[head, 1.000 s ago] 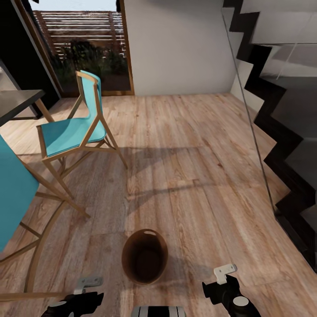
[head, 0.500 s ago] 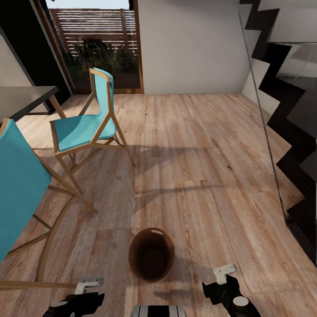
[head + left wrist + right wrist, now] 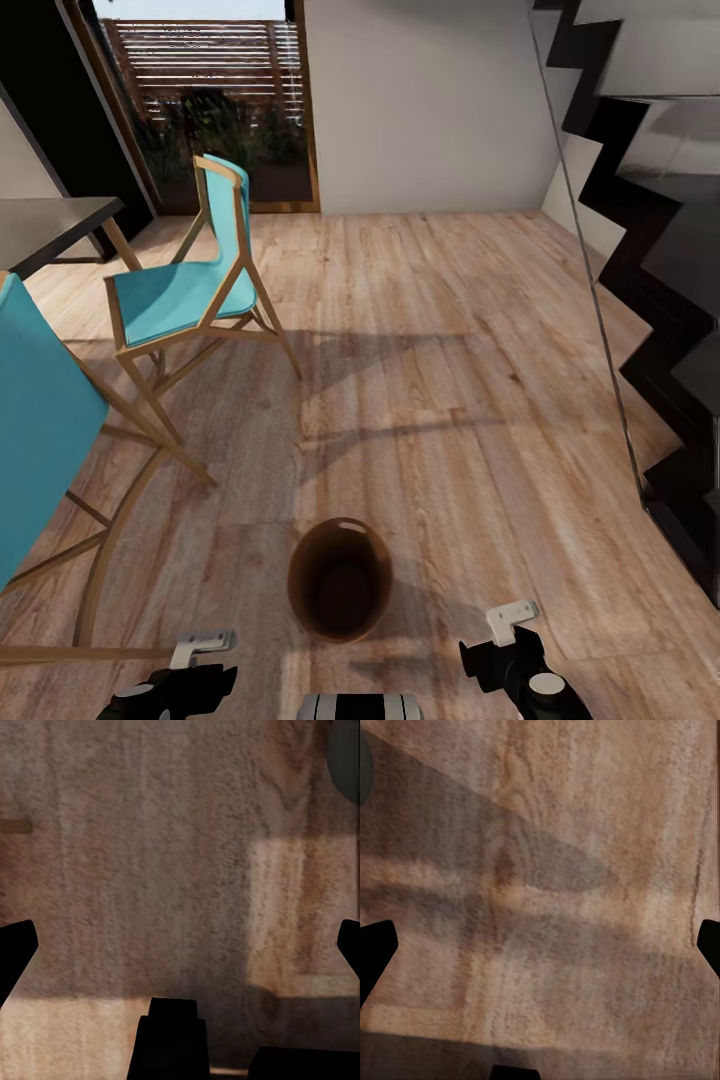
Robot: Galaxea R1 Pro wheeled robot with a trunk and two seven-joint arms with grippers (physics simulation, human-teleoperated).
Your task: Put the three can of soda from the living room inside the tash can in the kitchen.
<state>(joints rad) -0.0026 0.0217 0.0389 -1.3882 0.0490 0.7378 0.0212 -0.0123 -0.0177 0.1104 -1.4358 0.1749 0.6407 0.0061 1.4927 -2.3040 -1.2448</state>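
Here's the small round brown trash can (image 3: 340, 580) with its coppery rim, standing upright on the light wood plank floor (image 3: 450, 380), dead centre and low in the head view, just ahead of the robot. Its dark inside looks empty from here.

Down at the bottom edge, the left gripper (image 3: 190, 655) sits to the left of the bin and the right gripper (image 3: 510, 620) to its right, both near it but apart from it, with the bin between them. In the left wrist view the two black fingertips (image 3: 16, 949) stand far apart at the picture's edges, so the left gripper (image 3: 180, 945) is spread wide over bare floorboards, nothing between its jaws. Same story in the right wrist view: dark fingertips (image 3: 375, 949) at either edge, the right gripper (image 3: 540, 945) wide, with only shadowed wood grain between.

Off to the left stand two turquoise chairs with pale wooden frames, one further back (image 3: 190, 290) and one close at the edge (image 3: 40, 430), beside a dark grey worktop (image 3: 50, 225). Beyond, a wood-framed glass door (image 3: 210, 100) shows slatted fencing outside. A black zigzag staircase (image 3: 650, 250) climbs along the right.
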